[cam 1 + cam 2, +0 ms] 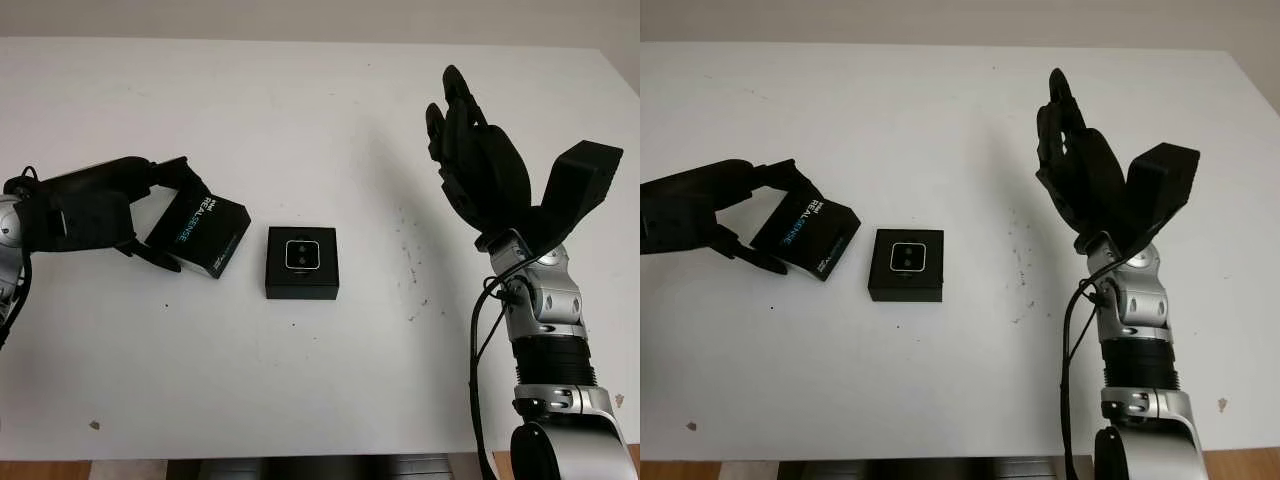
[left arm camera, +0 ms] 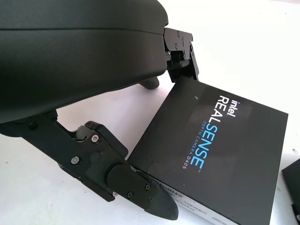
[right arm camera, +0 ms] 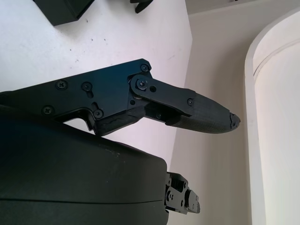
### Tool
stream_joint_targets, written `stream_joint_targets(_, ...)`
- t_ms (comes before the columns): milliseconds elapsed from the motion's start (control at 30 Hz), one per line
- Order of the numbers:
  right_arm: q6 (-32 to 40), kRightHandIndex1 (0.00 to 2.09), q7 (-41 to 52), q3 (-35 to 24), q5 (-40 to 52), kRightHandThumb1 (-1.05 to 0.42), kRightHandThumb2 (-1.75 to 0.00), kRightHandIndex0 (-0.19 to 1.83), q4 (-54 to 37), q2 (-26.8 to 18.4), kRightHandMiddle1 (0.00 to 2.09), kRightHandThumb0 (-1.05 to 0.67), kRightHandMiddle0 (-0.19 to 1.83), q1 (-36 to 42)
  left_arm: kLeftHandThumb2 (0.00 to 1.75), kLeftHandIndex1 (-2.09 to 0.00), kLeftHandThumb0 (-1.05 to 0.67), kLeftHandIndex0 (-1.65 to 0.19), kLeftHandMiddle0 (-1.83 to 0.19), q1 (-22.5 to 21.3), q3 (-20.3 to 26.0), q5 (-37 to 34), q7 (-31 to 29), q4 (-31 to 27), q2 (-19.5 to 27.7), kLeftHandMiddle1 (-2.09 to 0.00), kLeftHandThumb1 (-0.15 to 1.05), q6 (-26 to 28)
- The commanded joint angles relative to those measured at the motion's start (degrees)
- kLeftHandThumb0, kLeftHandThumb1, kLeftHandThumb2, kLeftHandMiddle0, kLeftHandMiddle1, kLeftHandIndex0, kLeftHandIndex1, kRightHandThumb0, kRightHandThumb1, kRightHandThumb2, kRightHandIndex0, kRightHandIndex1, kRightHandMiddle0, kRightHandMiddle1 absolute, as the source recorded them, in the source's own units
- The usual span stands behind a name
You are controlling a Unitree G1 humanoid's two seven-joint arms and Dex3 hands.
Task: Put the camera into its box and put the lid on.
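Note:
The black box (image 1: 302, 285) sits open at the table's middle, with the small silver-faced camera (image 1: 302, 255) lying in it. Just to its left is the black lid (image 1: 200, 232) printed "RealSense", tilted with one edge raised. My left hand (image 1: 165, 215) is closing on the lid, fingers over its far edge and thumb under its near corner. The left wrist view shows the lid (image 2: 220, 154) between finger and thumb (image 2: 140, 192). My right hand (image 1: 470, 150) is open, raised above the table at the right and well apart from the box.
The white table (image 1: 330, 120) stretches wide on all sides; its front edge runs along the bottom of the picture. A black cable (image 1: 476, 340) hangs along my right forearm. Small dark specks mark the surface right of the box.

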Motion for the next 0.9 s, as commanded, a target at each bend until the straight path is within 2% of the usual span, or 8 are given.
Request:
stream_joint_targets(0,-1.07,0.00,0.54,-0.06,0.18,-1.05,-0.71,-0.19,0.16,-0.24,0.00,-0.68,-0.19,0.07,0.30,-2.09,-0.41,-0.12,-0.27,1.41,0.61,-1.42,-1.12,-1.18,-0.90,-2.09,1.05,1.43)
stream_joint_targets(67,-0.54,0.00,0.70,-0.04,0.32,-1.05,-0.71,-0.19,-0.23,-0.19,0.00,-0.68,-0.19,0.22,0.29,-2.09,-0.41,-0.16,-0.32,1.55,1.31,-2.15,-0.79,-2.54,-1.27,-2.09,1.05,3.41)
stream_joint_targets(200,0.11,0.00,0.55,0.02,0.45,-1.05,-0.70,-0.19,-0.92,-0.01,0.00,-0.68,-0.19,0.68,0.28,-2.09,-0.39,-0.25,-0.43,1.66,2.75,-2.96,0.39,-6.29,-2.66,-2.09,1.05,11.66)
stream_joint_targets(267,0.22,0.00,0.56,0.10,0.42,-1.05,-0.70,-0.19,-1.22,-0.01,0.00,-0.67,-0.19,0.90,0.27,-2.09,-0.38,-0.31,-0.49,1.93,3.54,-3.08,1.41,-8.94,-3.40,-2.09,1.05,16.79)
stream_joint_targets(500,0.75,0.00,0.63,0.57,0.35,-1.05,-0.72,-0.19,-2.14,0.16,0.00,-0.66,-0.19,1.38,0.26,-2.09,-0.37,-0.35,-0.45,3.05,3.26,-1.07,2.67,-22.92,-4.30,-2.09,1.05,36.62)
stream_joint_targets(700,0.37,0.00,0.82,1.50,-0.72,-1.05,-0.72,-0.19,-2.61,-0.09,0.00,-0.66,-0.19,1.85,0.27,-2.09,-0.36,-0.38,-0.47,3.50,1.77,0.43,0.19,-32.01,-3.19,-2.09,1.05,46.64)
stream_joint_targets(767,0.59,0.00,0.60,1.80,-0.98,-1.05,-0.73,-0.19,-2.98,-0.10,0.00,-0.66,-0.19,2.08,0.26,-2.09,-0.35,-0.46,-0.59,3.23,1.40,0.72,-1.25,-34.40,-2.86,-2.09,1.05,50.13)
stream_joint_targets(867,0.41,0.00,0.43,2.16,-1.24,-1.05,-0.73,-0.19,-3.14,0.06,0.00,-0.66,-0.19,2.31,0.25,-2.09,-0.33,-0.49,-0.64,3.19,2.04,-0.20,-2.96,-37.05,-2.74,-2.09,1.05,53.70)
